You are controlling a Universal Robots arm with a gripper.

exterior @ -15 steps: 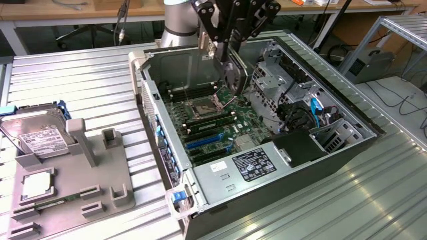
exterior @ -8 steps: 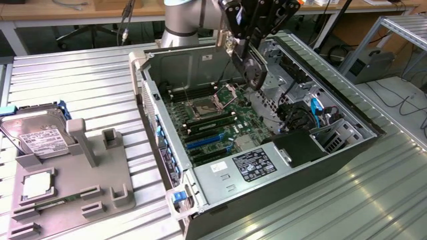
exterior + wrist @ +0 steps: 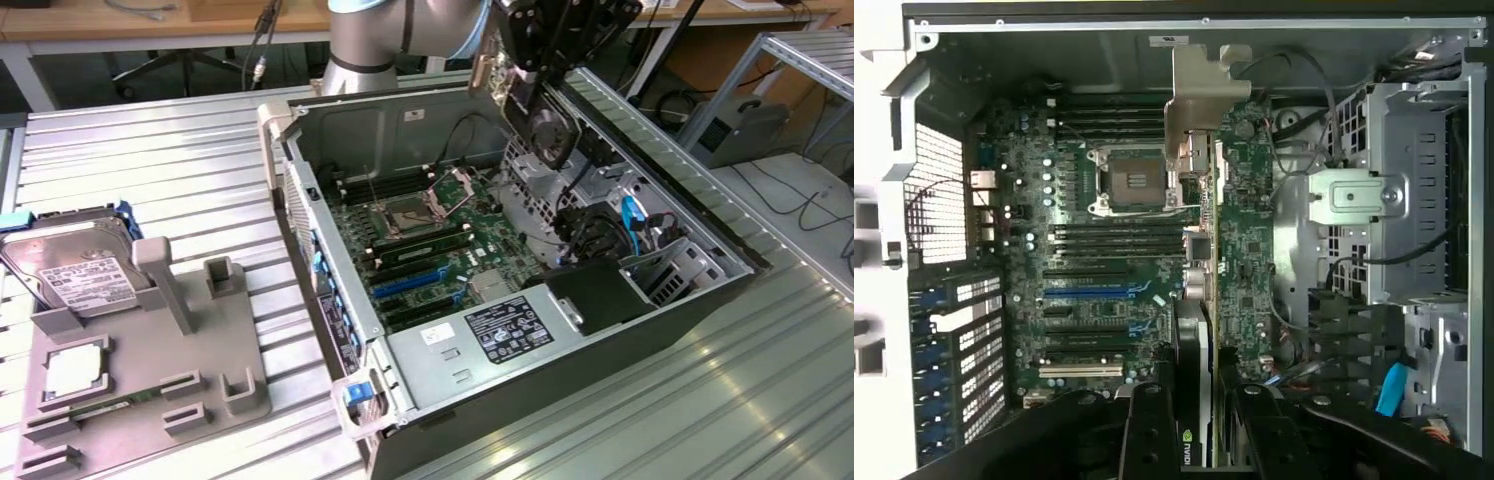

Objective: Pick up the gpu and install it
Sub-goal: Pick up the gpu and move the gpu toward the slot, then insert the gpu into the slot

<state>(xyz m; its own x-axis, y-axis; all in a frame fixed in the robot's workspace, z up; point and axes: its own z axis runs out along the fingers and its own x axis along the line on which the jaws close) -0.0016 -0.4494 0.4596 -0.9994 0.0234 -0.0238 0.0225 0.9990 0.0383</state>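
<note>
My gripper [image 3: 539,62] is shut on the gpu [image 3: 546,122], a dark card with a round fan on its face. It hangs above the open computer case [image 3: 400,125], over the far right part as the exterior view shows it. The wrist view looks down the card's edge: the gpu [image 3: 1195,300] runs from between my fingers [image 3: 1149,430] out to its silver bracket [image 3: 1200,95], high above the motherboard [image 3: 1104,250]. The blue expansion slots [image 3: 1099,297] lie to one side of the card, on the board below it.
The case lies on its side on a ribbed metal table, with a drive cage [image 3: 1394,200] and cables beside the board and a power supply [image 3: 514,325] at the near end. A grey fixture [image 3: 147,380] at the exterior view's left holds a hard drive [image 3: 74,265] and a CPU chip [image 3: 74,368].
</note>
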